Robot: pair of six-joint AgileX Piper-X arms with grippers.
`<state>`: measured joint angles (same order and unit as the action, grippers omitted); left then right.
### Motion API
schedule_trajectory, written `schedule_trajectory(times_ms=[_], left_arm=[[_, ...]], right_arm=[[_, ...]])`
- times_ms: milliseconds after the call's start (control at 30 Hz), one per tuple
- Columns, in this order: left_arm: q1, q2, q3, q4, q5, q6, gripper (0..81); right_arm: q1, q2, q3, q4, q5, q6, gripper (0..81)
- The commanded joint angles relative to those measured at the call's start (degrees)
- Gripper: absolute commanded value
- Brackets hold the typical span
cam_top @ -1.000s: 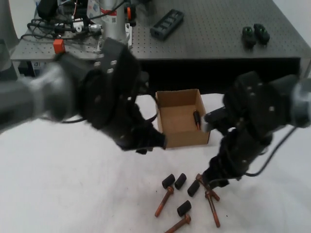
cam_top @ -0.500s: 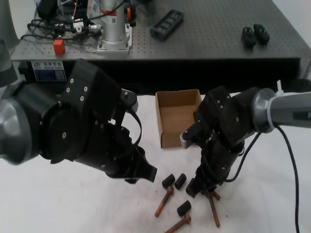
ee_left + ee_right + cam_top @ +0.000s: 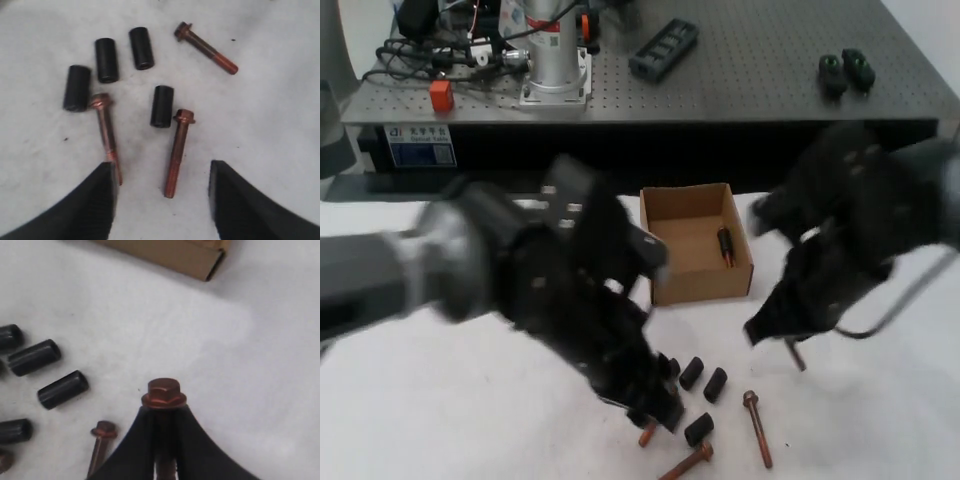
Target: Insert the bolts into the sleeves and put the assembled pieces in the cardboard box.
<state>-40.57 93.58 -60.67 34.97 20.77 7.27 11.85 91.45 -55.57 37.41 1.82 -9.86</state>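
Note:
My right gripper (image 3: 164,414) is shut on a copper bolt (image 3: 164,392), held head outward above the white cloth; in the high view this bolt (image 3: 795,353) hangs below the right gripper (image 3: 772,333), to the right of the cardboard box (image 3: 700,285). One assembled piece (image 3: 725,245) lies inside the box. My left gripper (image 3: 161,172) is open just over the pile, one bolt (image 3: 177,150) between its fingers (image 3: 95,205). Several black sleeves (image 3: 106,60) and two more bolts (image 3: 106,132) lie around it. In the high view the left gripper (image 3: 658,405) covers part of the pile.
Loose sleeves (image 3: 716,384) and a bolt (image 3: 756,428) lie on the cloth in front of the box. Behind the box rises a dark metal bench (image 3: 770,70) with a grey post, cables and small black parts. Open cloth spreads left and right.
The right gripper has risen from the pile with a bolt and moved right. The left arm has swung right and down over the sleeves and bolts.

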Motion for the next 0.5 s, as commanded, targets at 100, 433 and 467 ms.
schedule_trajectory(times_ms=[100, 433, 467], left_arm=[[-4.04, 11.58, -12.53, 11.31, -5.38, 8.01, 40.7], [-4.28, 21.62, -21.22, 14.37, -8.60, 9.91, 32.6], [-4.28, 22.03, -21.42, 14.31, -8.60, 9.91, 32.7]], right_arm=[[-1.50, -26.82, 13.80, 3.32, -2.83, 7.66, 2.0], [-1.84, -47.19, 20.75, 6.02, -2.58, 10.34, 2.0], [-1.84, -47.89, 20.75, 6.11, -2.59, 10.34, 2.0]])
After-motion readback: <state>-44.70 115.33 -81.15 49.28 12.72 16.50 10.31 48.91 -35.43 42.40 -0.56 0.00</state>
